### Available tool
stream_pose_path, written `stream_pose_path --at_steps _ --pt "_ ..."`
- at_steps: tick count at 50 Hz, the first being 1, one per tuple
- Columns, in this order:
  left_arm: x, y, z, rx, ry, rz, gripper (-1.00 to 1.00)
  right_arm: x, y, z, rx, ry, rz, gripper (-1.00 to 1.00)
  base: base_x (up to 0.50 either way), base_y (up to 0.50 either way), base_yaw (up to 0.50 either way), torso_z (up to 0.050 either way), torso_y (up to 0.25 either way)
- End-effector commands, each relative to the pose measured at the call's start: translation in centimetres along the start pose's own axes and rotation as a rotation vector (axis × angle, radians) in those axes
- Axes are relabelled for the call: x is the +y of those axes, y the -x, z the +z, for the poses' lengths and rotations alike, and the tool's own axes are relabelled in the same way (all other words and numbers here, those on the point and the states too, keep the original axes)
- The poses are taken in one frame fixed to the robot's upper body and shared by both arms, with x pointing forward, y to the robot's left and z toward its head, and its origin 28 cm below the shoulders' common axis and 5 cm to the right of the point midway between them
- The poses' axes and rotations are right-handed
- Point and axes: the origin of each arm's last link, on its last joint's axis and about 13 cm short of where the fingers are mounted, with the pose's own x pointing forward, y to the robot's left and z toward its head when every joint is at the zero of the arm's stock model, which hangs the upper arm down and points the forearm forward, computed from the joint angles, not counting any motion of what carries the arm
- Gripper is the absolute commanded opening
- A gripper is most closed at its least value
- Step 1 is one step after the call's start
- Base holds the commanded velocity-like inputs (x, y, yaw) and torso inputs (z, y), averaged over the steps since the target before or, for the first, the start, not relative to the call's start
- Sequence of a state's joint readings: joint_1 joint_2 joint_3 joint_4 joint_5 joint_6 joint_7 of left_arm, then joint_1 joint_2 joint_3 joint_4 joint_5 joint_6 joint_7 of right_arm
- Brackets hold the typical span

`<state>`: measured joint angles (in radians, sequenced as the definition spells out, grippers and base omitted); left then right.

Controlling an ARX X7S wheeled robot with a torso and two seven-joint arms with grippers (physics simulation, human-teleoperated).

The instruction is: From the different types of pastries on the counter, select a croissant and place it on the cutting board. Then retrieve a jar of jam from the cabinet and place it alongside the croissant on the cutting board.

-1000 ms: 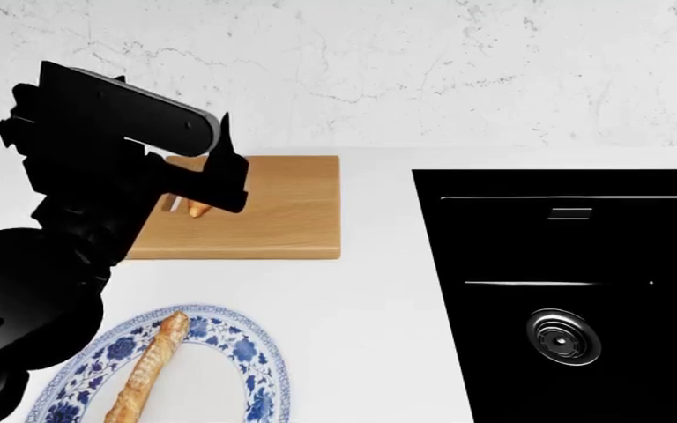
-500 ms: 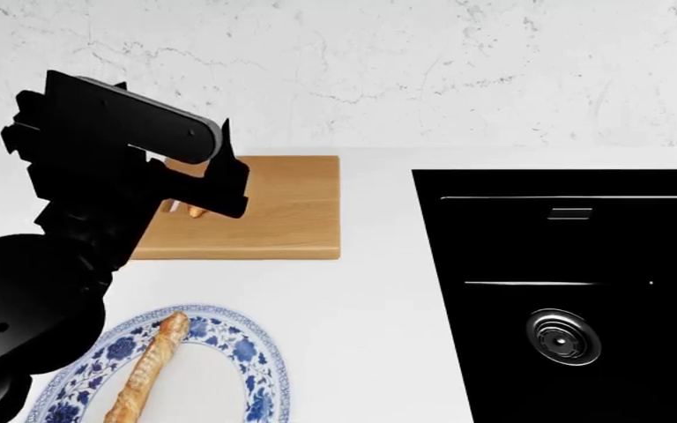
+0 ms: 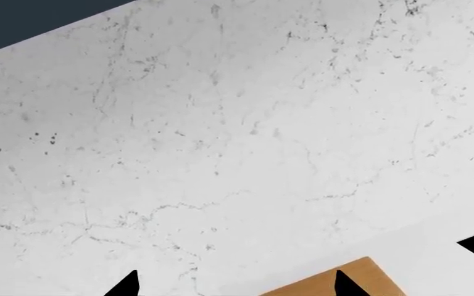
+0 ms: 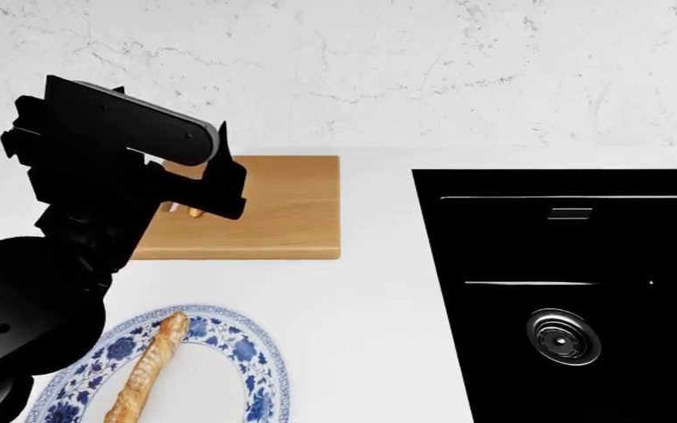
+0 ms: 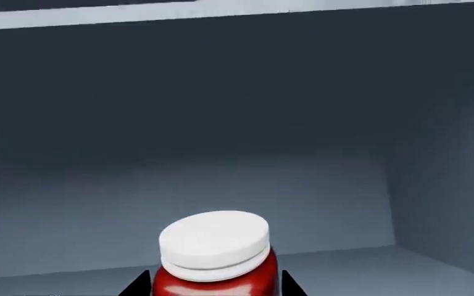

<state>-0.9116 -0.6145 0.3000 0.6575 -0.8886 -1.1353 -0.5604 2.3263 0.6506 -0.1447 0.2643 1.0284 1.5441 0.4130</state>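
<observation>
The croissant lies on the left part of the cutting board, mostly hidden behind my left arm. My left gripper hovers just above it, open and empty, facing the marble wall; a corner of the board shows between its fingertips. Inside the dark cabinet, the jar of jam, red with a white lid, sits between the fingers of my right gripper, which press close on both its sides. The right gripper does not show in the head view.
A blue-patterned plate holding a long baguette lies on the white counter near its front left. The black sink fills the right side. The cabinet's side wall stands near the jar.
My left arm has moved down very slightly toward the board. The croissant stays where it lay on the board.
</observation>
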Motion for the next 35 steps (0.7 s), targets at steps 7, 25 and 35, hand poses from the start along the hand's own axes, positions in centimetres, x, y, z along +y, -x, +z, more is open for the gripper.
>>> stream_pose_path --at_steps 7,25,35 --pt "0.0 0.1 -0.1 0.001 0.002 0.001 1.00 -1.1 7.2 -0.4 -0.086 0.095 0.000 -1.00 0.00 0.00 0.00 0.000 0.000" --pt "-0.2 0.0 -0.3 0.006 0.002 0.000 1.00 -2.2 10.8 -1.8 0.019 0.105 -0.015 -1.00 0.00 0.00 0.00 0.000 0.000" --pt "-0.2 -0.1 -0.6 0.011 0.004 0.001 1.00 -2.5 10.9 -2.6 0.122 0.133 -0.028 -1.00 0.00 0.00 0.00 0.000 0.000"
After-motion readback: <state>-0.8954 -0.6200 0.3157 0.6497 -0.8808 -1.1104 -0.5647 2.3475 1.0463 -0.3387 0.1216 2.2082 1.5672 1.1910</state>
